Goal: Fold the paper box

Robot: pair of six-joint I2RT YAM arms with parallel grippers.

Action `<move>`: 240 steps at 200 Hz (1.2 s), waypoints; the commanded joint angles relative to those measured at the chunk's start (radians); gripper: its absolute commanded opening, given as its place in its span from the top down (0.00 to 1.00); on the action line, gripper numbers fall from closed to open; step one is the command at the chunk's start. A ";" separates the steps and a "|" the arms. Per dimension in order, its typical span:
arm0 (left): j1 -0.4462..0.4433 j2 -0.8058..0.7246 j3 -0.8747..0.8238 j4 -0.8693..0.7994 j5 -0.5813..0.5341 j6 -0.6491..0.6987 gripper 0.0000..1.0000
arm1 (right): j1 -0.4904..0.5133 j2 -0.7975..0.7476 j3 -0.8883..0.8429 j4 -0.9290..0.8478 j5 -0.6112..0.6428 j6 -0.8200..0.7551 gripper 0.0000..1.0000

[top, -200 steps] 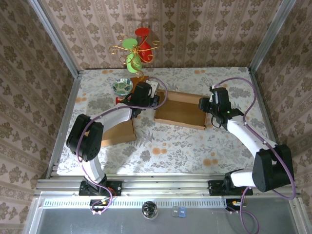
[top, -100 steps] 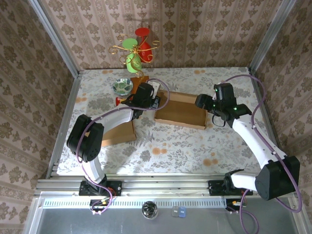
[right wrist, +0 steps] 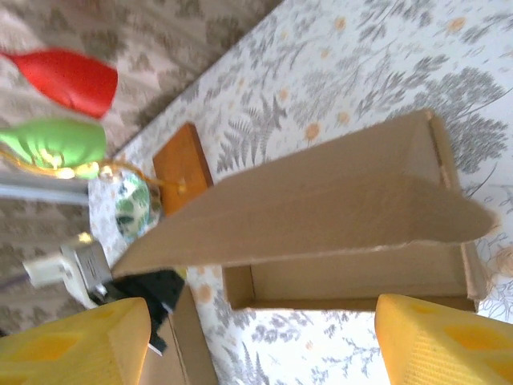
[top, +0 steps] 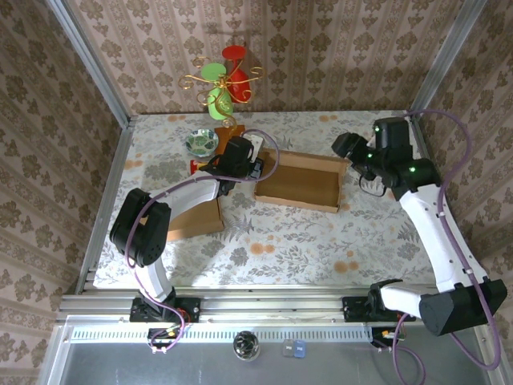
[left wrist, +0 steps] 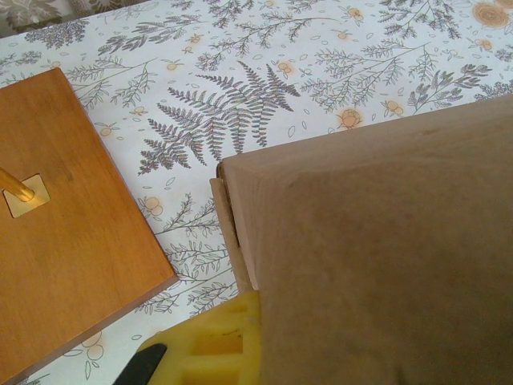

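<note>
Two robot arms work at one open paper box (top: pixel 298 183) lying just past the centre of a fern-print table (top: pixel 280 241), toward 1 o'clock in the overhead view. The left gripper (top: pixel 253 168) sits at the box's 9 o'clock end. The right gripper (top: pixel 344 147) hangs at its 2 o'clock corner.

A second piece of flat cardboard (top: pixel 196 220) lies at 8 o'clock from the box, partly under the left arm. One patterned bowl (top: pixel 201 142) and one wooden base (top: pixel 226 133) stand at 10 o'clock. The base carries a brass stand with red and green cups (top: pixel 224 76), which overlap too much for a sure count.

The right wrist camera shows what the overhead view does not. The box (right wrist: pixel 353 277) has its long flap (right wrist: pixel 321 208) raised and tilted over the tray. The right gripper (right wrist: pixel 264 313) has its two yellow fingers (right wrist: pixel 445 341) spread wide with nothing between them, and they stand clear of the cardboard. One red cup (right wrist: pixel 70 80) and one green cup (right wrist: pixel 54 143) appear there at 10 o'clock.

The left wrist camera sits close against a box wall (left wrist: pixel 377 257). One yellow finger (left wrist: pixel 210 349) touches the wall's 7 o'clock edge, and the cardboard hides the other finger. This gripper is clamped on the wall. The wooden base (left wrist: pixel 68 233) lies at 9 o'clock, apart from the box.
</note>
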 commanded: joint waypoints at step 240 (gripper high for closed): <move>0.000 -0.035 -0.090 -0.057 0.192 -0.202 0.86 | -0.161 0.550 0.080 -0.062 -0.287 -0.117 0.63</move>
